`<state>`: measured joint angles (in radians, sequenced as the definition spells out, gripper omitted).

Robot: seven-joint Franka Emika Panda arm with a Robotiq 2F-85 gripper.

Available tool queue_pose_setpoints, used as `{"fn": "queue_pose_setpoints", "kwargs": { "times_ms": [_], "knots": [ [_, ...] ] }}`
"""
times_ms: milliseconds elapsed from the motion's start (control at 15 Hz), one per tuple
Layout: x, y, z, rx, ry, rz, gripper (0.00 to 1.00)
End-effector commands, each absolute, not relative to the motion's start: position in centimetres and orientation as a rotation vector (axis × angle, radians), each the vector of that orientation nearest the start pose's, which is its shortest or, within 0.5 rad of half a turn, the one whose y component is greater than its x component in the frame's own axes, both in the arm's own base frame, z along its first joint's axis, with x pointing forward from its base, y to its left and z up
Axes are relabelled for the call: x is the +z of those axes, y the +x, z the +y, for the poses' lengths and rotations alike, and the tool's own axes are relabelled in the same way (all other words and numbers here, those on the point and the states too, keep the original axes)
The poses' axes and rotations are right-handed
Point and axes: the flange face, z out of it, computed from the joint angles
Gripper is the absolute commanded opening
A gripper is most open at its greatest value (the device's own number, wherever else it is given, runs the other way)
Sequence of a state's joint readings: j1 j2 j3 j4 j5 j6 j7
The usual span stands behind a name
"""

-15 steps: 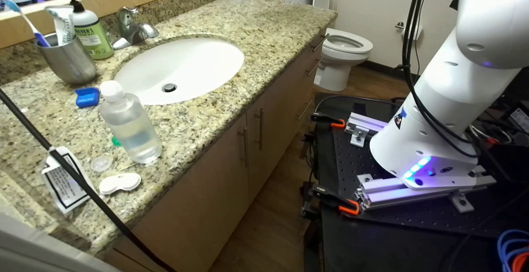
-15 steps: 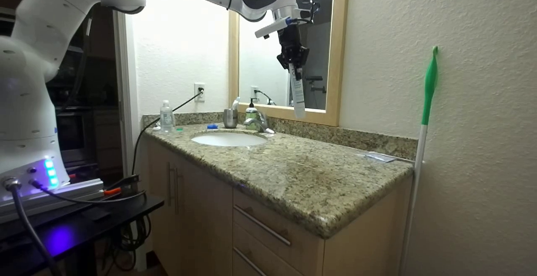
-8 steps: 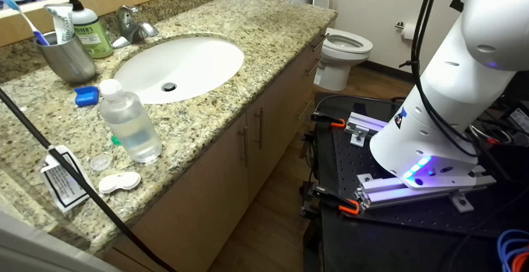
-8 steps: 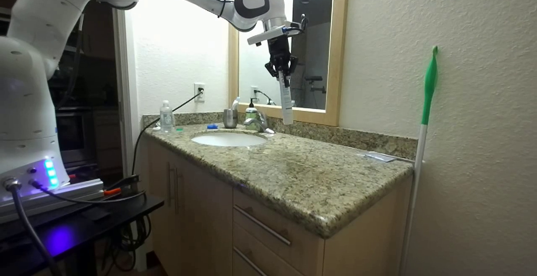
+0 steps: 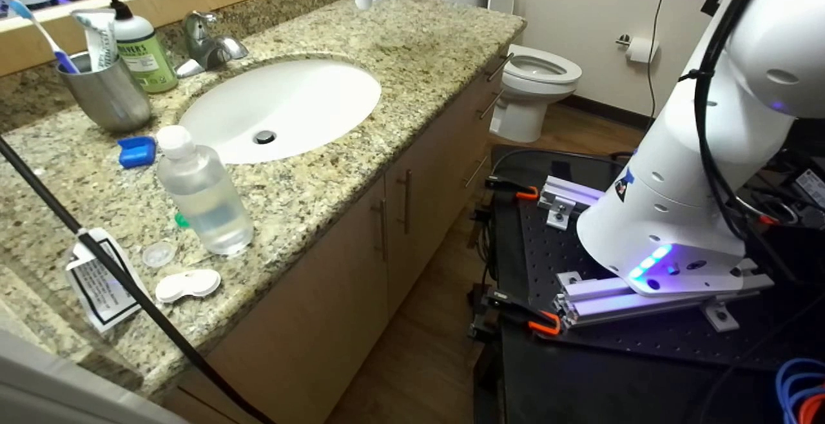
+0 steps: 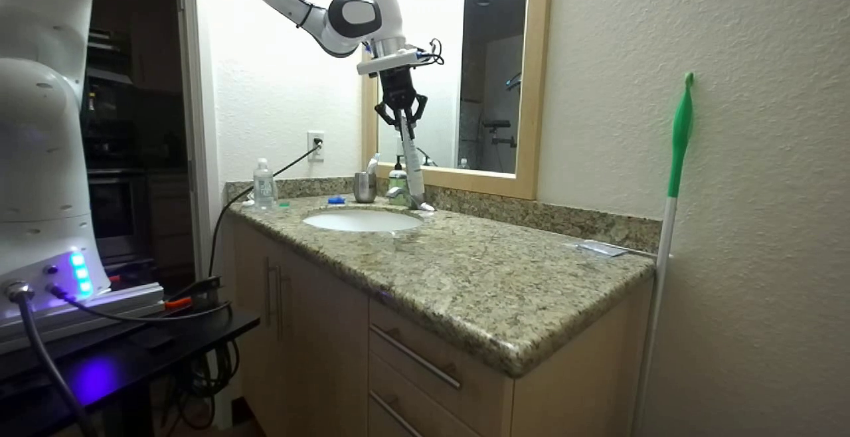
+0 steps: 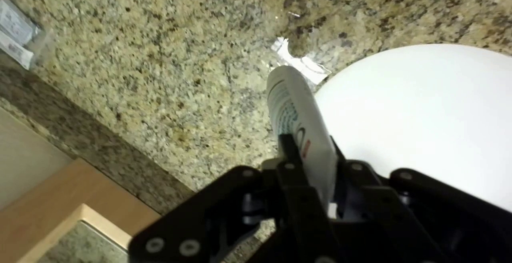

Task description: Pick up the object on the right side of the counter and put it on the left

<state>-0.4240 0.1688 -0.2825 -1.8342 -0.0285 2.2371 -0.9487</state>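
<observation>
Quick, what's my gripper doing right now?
Gripper: closed, holding the white printed tube, with fingers on both sides of it.

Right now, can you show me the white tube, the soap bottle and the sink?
White tube [image 7: 305, 121]: wrist view, on its printed side.
Soap bottle [image 5: 147, 58]: in an exterior view, on the label.
Sink [image 5: 309, 100]: in an exterior view, inside its bowl.

A slim white tube [image 6: 413, 165] with printed markings hangs slightly tilted, clasped near its top, above the speckled beige-brown granite bathroom counter [image 6: 465, 264]
</observation>
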Motion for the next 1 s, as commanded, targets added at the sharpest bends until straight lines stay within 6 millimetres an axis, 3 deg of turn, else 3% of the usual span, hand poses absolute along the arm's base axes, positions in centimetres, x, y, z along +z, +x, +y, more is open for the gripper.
{"fn": "queue_pose_setpoints", "kwargs": {
  "times_ms": [0, 133, 200, 267, 333, 600, 800, 933],
  "knots": [
    [46.6, 48.1, -39.0, -0.206, -3.325, -0.496, 0.18],
    [46.7, 47.5, -37.8, -0.224, -3.316, -0.534, 0.18],
    [46.8, 47.3, -37.7, -0.226, -3.315, -0.537, 0.05],
    [47.6, 45.9, -43.2, -0.196, -3.272, -0.571, 0.05],
    [47.5, 46.0, -42.5, -0.202, -3.212, -0.654, 0.05],
    [50.3, 45.0, -38.3, -0.229, -3.053, -1.006, 0.05],
    [51.9, 43.7, -32.8, -0.209, -2.935, -1.237, 0.05],
    [51.8, 42.6, -28.6, -0.172, -2.873, -1.404, 0.05]
  ]
}}
